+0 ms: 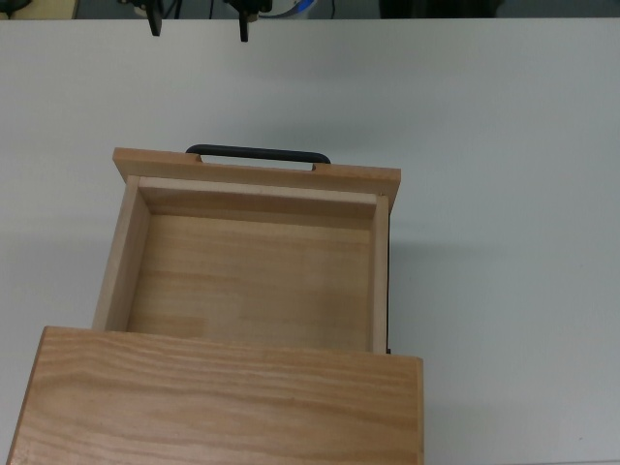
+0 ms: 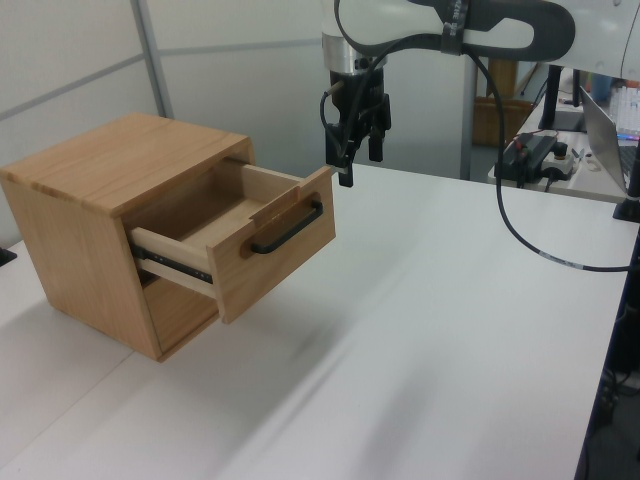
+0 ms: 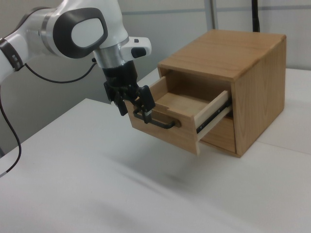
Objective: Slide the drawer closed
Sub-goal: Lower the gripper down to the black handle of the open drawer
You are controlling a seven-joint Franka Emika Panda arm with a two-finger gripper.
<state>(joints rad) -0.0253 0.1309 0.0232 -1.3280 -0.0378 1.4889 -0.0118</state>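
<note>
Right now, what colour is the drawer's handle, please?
Black; the handle shows best in the top view.

The Franka Panda arm [image 3: 73, 31] is showing glossy white rounded shells with dark grey joint caps and a silver wrist collar. A black cable [image 2: 520, 225] is trailing from the arm. The gripper [image 3: 133, 104] below the collar is wearing black, with slim black fingers [image 2: 345, 170].
</note>
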